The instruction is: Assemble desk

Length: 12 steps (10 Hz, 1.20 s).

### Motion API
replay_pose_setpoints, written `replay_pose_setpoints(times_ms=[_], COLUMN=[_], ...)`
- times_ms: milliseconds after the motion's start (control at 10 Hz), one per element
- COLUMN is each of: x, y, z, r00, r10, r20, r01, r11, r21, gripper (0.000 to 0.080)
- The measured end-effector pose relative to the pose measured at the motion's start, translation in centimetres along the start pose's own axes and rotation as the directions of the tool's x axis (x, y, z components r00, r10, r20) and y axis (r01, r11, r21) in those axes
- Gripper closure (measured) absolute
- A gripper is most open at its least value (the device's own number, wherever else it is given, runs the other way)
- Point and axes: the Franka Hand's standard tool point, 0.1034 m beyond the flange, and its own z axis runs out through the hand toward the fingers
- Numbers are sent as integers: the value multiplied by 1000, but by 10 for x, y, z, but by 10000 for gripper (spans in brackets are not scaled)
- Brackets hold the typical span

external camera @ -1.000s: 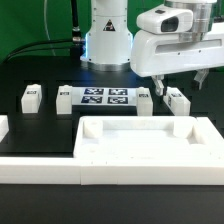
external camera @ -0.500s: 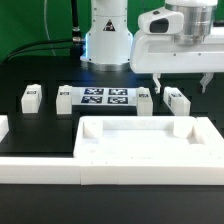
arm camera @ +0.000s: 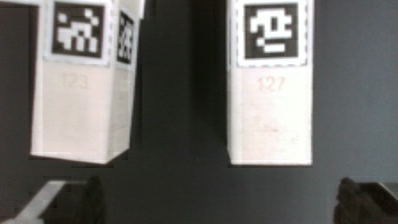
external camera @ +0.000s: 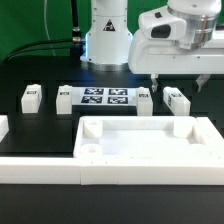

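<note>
- Progress, judged: barely begun. 0 of 4 legs seated, every socket bare, all 5 parts loose and apart on the bench (external camera: 40, 128). Left to do: picking up each of the 4 legs, seating it in a corner socket and fixing it there.
- tabletop (external camera: 145, 121): by far the largest part. Lying open side up by the bench edge nearest the exterior camera, toward the exterior view's right. Close against the long border rail (external camera: 35, 172); touching or only just beside, impossible to tell. White plastic, rectangular and tray-like, with a raised rim, blocky sockets at the corners and nothing in the hollow middle.
- Legs: set in a loose row nearer the far edge of the bench, apart from the tabletop.
  - leg 1 (external camera: 30, 96) toward the exterior view's left.
  - leg 2 (external camera: 65, 97) just beside one end of the marker board (external camera: 105, 97).
  - leg 3 (external camera: 145, 100) just beside the other end.
  - leg 4 (external camera: 178, 99) farther toward the exterior view's right.
  - All 4 short, square, white and tagged in black and white.
- fingers (arm camera: 370, 203): spread wide, gripping nothing, hovering above leg 3 and leg 4. In the wrist view, 2 tagged legs side by side, not touching, with both fingertips well clear of them. Judged as lining up for a 1st pick.
</note>
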Motion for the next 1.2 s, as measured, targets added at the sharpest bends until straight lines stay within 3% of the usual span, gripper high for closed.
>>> replay_pose_setpoints(times_ms=[200,400,500,800,900,1000,1200], x=[-3,-7,-1,-9,-6,-13,-5], y=[-9,-29,-32,-26,-27,-26,-29], z=[8,8,8,13,18,19,26], r00=[991,961,957,884,873,837,808], r10=[2,21,32,21,-3,-10,-19], r20=[134,275,287,468,488,546,589], r01=[-1,-29,-46,-36,-28,-29,-24], r11=[1000,999,998,999,998,998,998], r21=[-3,25,44,25,57,63,64], gripper=[150,150,150,150,150,150,150])
